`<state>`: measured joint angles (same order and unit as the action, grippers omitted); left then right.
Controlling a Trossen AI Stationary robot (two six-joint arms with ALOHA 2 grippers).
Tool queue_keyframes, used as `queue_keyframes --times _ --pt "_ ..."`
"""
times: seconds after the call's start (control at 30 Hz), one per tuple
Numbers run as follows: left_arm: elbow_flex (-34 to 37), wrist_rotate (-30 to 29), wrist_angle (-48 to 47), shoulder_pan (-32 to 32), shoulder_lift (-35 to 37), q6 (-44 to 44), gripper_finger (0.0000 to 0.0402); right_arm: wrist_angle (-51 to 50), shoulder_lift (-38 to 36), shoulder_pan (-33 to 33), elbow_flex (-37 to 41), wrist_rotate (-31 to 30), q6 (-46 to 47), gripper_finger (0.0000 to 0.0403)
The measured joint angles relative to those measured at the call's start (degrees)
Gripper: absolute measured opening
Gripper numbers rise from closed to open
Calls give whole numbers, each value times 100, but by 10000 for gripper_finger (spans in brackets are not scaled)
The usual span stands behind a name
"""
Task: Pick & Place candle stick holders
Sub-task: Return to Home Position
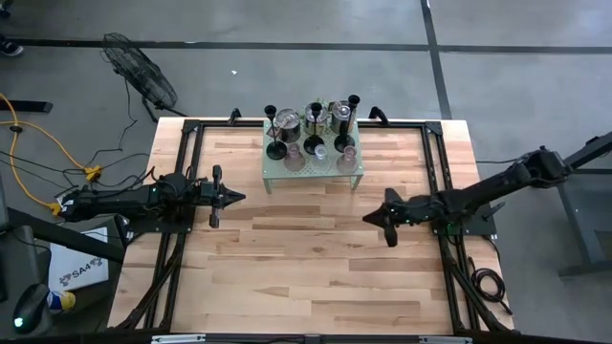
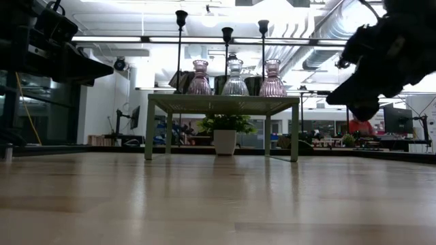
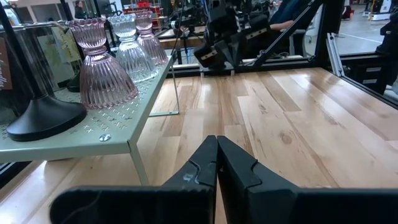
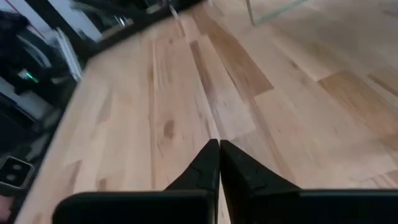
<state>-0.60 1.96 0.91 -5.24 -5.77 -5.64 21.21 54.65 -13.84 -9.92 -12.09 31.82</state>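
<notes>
The candle stick holders stand on a pale green perforated rack [image 1: 314, 158] at the table's far middle: black slim-stemmed ones [image 2: 180, 51], shiny silver cups [image 1: 289, 121], and pink [image 3: 99, 68] and clear [image 3: 129, 53] ribbed glass ones, all resting on their bases. My left gripper [image 1: 239, 198] hovers shut over the table's left side, pointing level toward the right. My right gripper [image 1: 367, 218] hovers shut over the table's right half, pointing left and slightly down; nothing is between its fingers [image 4: 217, 163].
The rack stands on thin legs [image 2: 149, 129] with open space under it. A potted leafy plant [image 2: 225, 133] sits just inside the far edge. Black frame rails [image 1: 435, 177] run along the table's sides. Bare wood lies between the two grippers.
</notes>
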Motion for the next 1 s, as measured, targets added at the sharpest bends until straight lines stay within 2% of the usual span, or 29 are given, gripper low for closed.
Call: queue_keyframes --times 0.1,0.3,0.67,0.83,1.0 --pt "0 0 -1 -1 -1 0 0 291 -391 -5 371 2 -51 3" --pt "0 0 -2 -1 1 0 0 215 -1416 -5 944 -125 -172 2" --pt "0 0 -2 0 0 -1 0 -1746 -3106 -5 943 -284 -376 2" --pt "0 0 -2 1 1 -1 0 -1813 -3665 -5 943 19 -778 2" --pt "0 0 -2 0 0 -1 0 -1922 -3979 -5 945 568 -1062 2"
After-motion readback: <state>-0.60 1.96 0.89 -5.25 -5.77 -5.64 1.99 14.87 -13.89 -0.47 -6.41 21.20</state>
